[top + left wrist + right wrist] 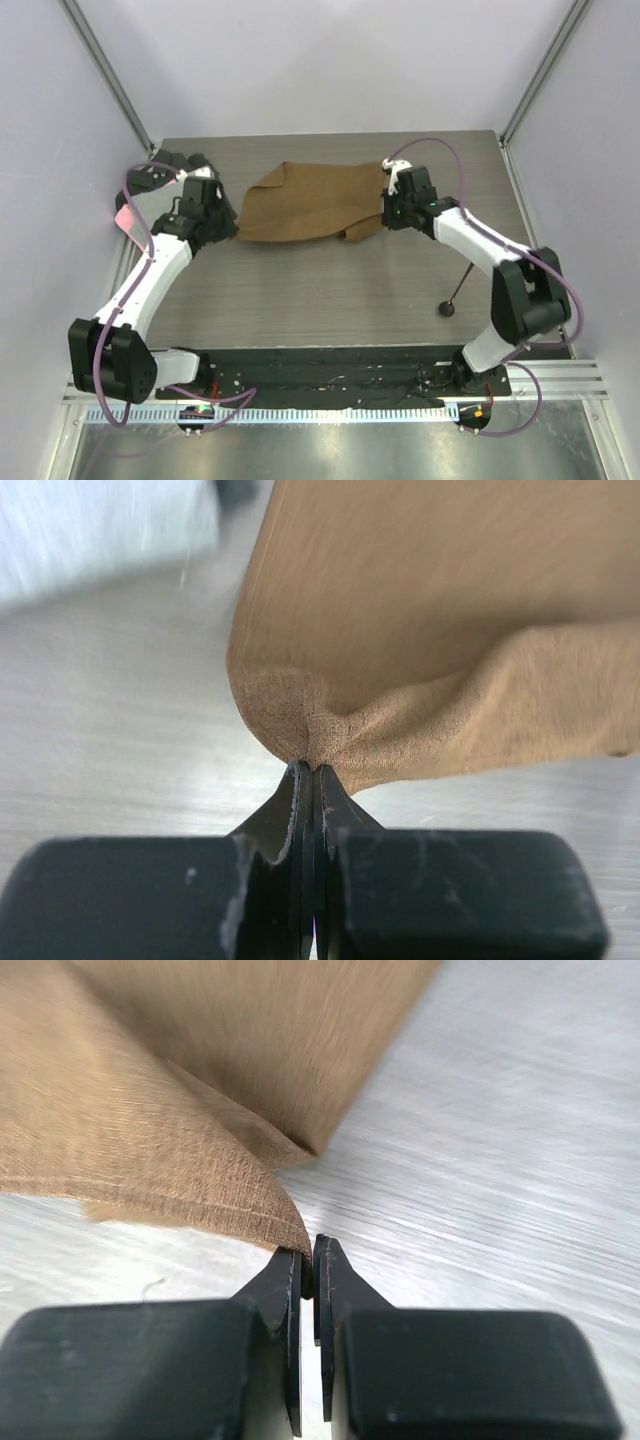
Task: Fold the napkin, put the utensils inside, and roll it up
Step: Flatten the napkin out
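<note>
So, worktop: flat and grey, with thin stripes like wood running from side to side.
Room: pale walls stand close on three sides. A shiny metal post goes up from each far corner.
Near edge: a black strip runs along it, and both arms are fixed there.
Napkin: brown, soft and not shiny, a bit fuzzy up close. It lies in the middle by the far edge of the worktop. It is rumpled, and part of its right end is folded over.
Left tool: clenched on the napkin's left corner. The cloth bunches into small wrinkles where the two black fingers pinch it.
Right tool: squeezed together on a thin corner at the napkin's right end. The cloth's edge runs right into the fingertips.
Utensil: thin, black and straight, with a small round head. It lies near the right edge, well apart from the napkin. Its far end is hidden behind the right arm.
Grey cloth: at the left edge, with a pink rim, partly under the left arm.
Black cloths: a dark heap in the far left corner.
</note>
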Tool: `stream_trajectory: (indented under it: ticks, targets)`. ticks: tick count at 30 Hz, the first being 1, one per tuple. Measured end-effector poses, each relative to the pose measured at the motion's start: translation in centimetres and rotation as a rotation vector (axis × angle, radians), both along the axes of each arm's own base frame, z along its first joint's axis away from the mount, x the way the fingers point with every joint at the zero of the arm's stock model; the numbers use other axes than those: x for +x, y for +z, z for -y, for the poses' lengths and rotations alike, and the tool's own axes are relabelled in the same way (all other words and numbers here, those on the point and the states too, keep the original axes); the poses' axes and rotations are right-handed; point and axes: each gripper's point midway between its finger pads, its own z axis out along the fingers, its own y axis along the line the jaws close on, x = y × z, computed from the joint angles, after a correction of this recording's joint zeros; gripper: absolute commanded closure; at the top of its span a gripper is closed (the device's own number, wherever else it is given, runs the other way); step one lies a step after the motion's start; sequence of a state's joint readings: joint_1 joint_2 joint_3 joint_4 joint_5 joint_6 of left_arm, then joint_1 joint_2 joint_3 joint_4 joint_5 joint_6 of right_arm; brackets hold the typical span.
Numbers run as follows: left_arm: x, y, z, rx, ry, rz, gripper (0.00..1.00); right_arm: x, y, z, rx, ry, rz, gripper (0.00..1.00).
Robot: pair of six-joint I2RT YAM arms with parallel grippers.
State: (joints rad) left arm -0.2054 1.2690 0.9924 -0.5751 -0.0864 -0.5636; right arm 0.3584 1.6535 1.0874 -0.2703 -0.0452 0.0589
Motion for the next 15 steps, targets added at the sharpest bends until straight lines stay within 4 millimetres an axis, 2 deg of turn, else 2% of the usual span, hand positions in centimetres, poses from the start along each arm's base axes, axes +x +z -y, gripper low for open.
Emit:
stream_trajectory:
  ticks: [2, 4, 7, 9, 12, 15]
  targets:
    - [1.2, 2.7, 0.1, -0.005, -0.001, 0.058, 1.00, -0.1, 4.1, 0.6, 0.001, -0.024, 0.080, 0.99]
    - [2.6, 6.4, 0.2, -0.006, -0.010, 0.141, 1.00, -0.2, 9.0, 1.1, 0.014, -0.046, 0.183, 0.99]
    - [4.3, 13.4, 0.5, -0.018, -0.023, 0.299, 1.00, -1.3, 17.2, 1.7, 0.043, -0.077, 0.358, 0.99]
    - [4.6, 18.4, 0.5, -0.027, -0.031, 0.407, 1.00, -2.9, 22.7, 1.9, 0.068, -0.082, 0.473, 0.99]
    - [3.4, 25.5, 0.2, -0.040, -0.037, 0.564, 1.00, -5.8, 29.8, 2.3, 0.109, -0.083, 0.614, 0.99]
    - [0.0, 32.4, -0.5, -0.056, -0.044, 0.725, 1.00, -9.6, 36.2, 3.5, 0.170, -0.088, 0.733, 0.99]
